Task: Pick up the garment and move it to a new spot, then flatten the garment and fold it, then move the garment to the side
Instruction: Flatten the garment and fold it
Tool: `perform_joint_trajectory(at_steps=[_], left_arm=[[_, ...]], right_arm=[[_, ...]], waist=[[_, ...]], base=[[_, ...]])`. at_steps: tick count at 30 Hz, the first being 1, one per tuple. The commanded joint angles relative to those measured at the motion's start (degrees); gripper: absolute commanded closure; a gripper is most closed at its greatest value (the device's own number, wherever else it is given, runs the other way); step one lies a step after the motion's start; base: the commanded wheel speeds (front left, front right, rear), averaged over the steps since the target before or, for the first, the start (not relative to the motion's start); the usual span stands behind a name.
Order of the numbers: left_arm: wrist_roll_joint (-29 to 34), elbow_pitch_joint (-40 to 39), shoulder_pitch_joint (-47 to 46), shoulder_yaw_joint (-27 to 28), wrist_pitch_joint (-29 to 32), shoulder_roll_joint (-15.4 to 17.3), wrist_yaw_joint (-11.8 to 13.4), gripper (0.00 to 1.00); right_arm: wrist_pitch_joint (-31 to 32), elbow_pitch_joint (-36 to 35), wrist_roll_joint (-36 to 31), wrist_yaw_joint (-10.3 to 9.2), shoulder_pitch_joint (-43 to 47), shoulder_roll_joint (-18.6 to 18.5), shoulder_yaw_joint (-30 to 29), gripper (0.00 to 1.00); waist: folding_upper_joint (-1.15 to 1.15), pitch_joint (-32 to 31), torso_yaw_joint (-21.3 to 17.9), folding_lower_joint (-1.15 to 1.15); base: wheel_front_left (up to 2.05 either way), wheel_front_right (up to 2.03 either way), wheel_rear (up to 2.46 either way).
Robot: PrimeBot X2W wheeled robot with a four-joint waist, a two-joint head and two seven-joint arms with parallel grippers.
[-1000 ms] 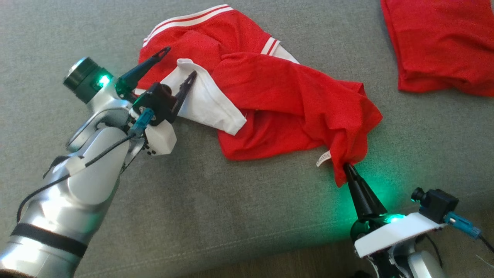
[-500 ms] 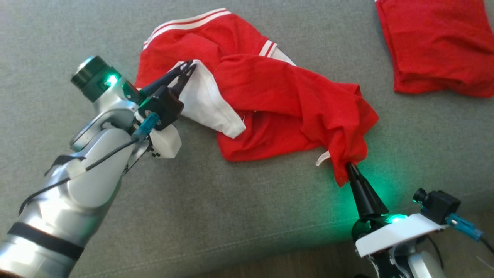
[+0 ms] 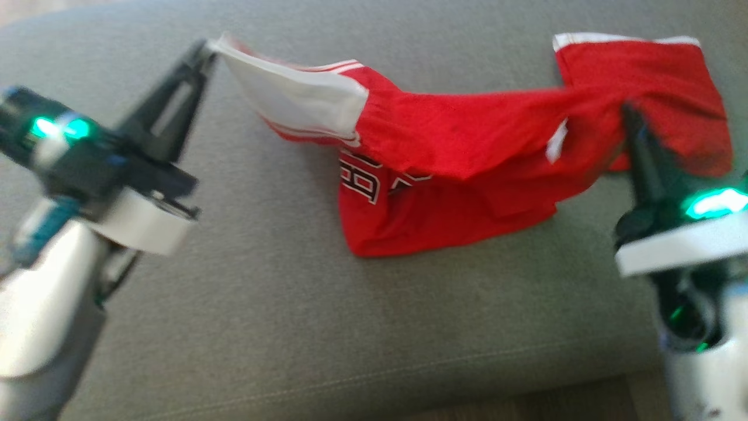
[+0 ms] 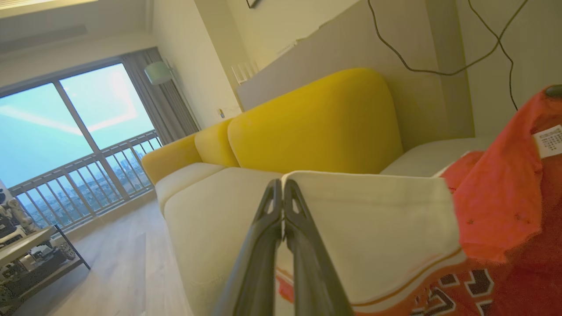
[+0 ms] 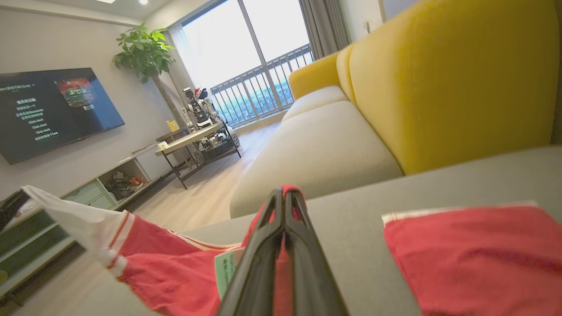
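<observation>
The garment (image 3: 444, 169), a red jersey with a white sleeve, hangs stretched between both grippers over the grey sofa cushion (image 3: 280, 316); its lower fold appears to rest on the cushion, though motion blur leaves this uncertain. The left gripper (image 3: 204, 49), at 10 o'clock in the head view, is clamped on the white sleeve edge, and the right gripper (image 3: 628, 114), at 3 o'clock, is clamped on red fabric. A second folded red garment (image 3: 666, 64) lies at 2 o'clock, just behind the right gripper.

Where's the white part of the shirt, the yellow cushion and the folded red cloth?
white part (image 3: 298, 99), head view, middle of the white cloth.
yellow cushion (image 4: 316, 127), left wrist view, its front face.
folded red cloth (image 5: 478, 259), right wrist view, its flat top.
</observation>
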Motion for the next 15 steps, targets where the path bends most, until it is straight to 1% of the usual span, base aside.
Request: perform_joint_trajectory(at_steps=[1,5,8,9,12,15], left_arm=[[-1.08,-2.44,-3.44,4.24,-0.28,3.32,-0.54,1.0],[-3.38,-3.21,-7.74,6.17,-0.01,6.92,-1.52,1.0],[-6.34,-2.83,-12.81,6.48,2.59,9.03,-1.97,1.0],[-8.16,-2.44,-14.68,6.63,3.88,9.27,-2.06,1.0],[-13.29,-0.45,-21.13,6.04,7.45,10.1,-2.22,1.0],[-18.07,2.92,-28.52,3.54,10.29,10.73,-2.25,1.0]], right_arm=[[2.43,-3.15,-1.45,-0.01,-3.47,-0.59,0.0,1.0],[11.16,-5.45,-5.95,-0.01,-11.7,-4.03,-2.65,1.0],[17.2,-5.56,-7.51,-0.01,-18.14,-7.09,-3.02,1.0],[18.81,-5.31,-7.74,-0.01,-20.33,-7.89,-3.02,1.0],[22.25,-3.06,-7.08,-0.01,-27.51,-9.02,-2.88,1.0],[23.42,0.87,-7.46,-0.01,-35.47,-9.75,-2.38,1.0]], waist=[[0.0,-1.69,1.73,0.01],[0.0,-2.3,2.7,0.01],[0.0,-1.93,3.47,0.01],[0.0,-1.64,3.72,0.01],[0.0,-0.25,4.25,0.01],[0.0,2.14,4.75,0.01]], base=[[0.0,0.0,0.0],[0.0,0.0,0.0],[0.0,0.0,0.0],[0.0,0.0,0.0],[0.0,0.0,0.0],[0.0,0.0,0.0]])
